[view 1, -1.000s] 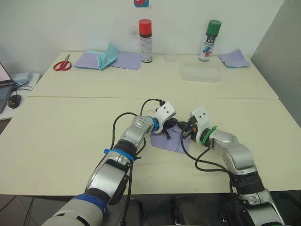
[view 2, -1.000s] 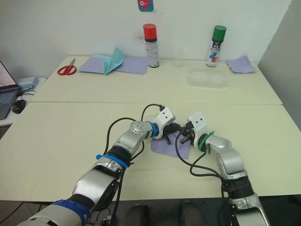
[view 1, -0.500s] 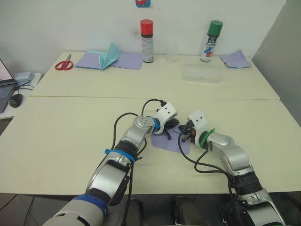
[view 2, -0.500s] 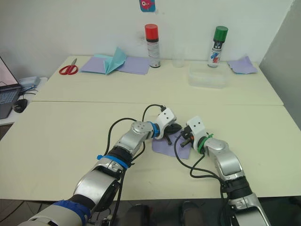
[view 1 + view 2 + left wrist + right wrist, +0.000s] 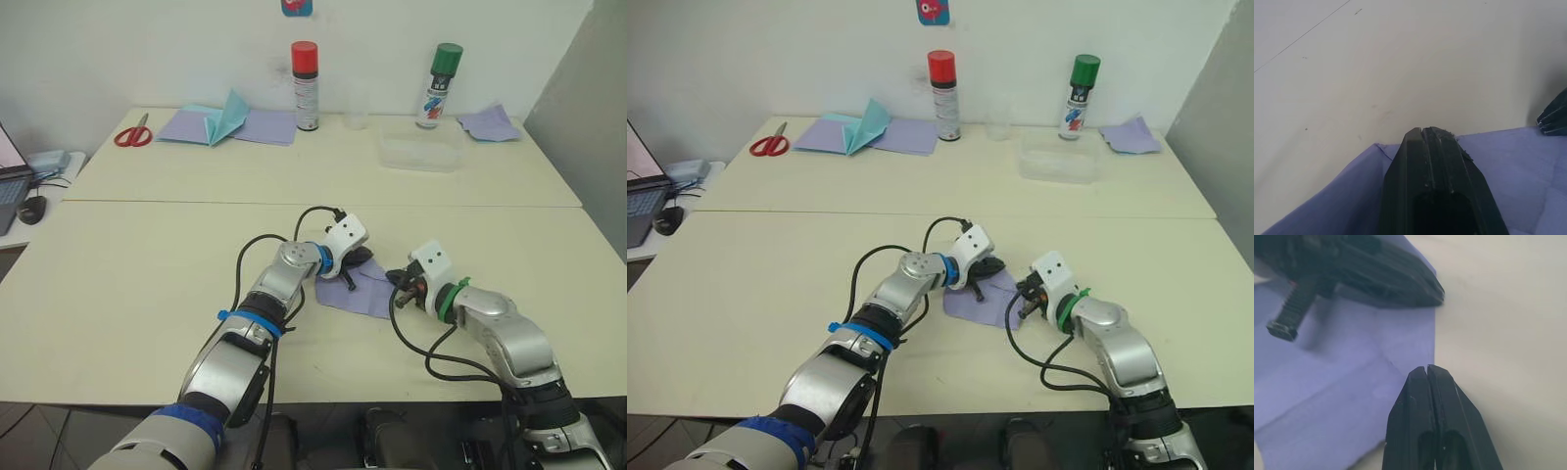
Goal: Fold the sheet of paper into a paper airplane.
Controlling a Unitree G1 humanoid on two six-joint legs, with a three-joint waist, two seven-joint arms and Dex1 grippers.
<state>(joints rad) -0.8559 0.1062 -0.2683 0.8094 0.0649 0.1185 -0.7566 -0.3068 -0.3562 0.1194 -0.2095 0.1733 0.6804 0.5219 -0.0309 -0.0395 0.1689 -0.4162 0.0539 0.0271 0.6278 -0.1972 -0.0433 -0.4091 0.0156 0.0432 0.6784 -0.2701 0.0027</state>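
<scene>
The sheet of paper (image 5: 361, 292) is lavender and lies flat near the table's front, with a crease showing across it (image 5: 1342, 377). My left gripper (image 5: 355, 261) is shut, its tips resting on the sheet's far edge (image 5: 1427, 133). My right gripper (image 5: 398, 285) is shut too and sits low at the sheet's right edge (image 5: 1428, 370), holding nothing. From the right wrist, the left gripper's fingers (image 5: 1386, 276) lie across the paper's far corner. The paper airplane is at the back of the table.
Along the back of the table stand a red-capped spray can (image 5: 305, 86), a green-capped can (image 5: 439, 85), a clear cup (image 5: 356, 110) and a clear plastic container (image 5: 419, 152). Scissors (image 5: 130, 132), the teal paper airplane (image 5: 223, 117) and a lavender scrap (image 5: 488, 122) lie there too.
My right gripper has drawn back to the right, from over the sheet to its right edge. The left gripper has stayed on the sheet's far edge.
</scene>
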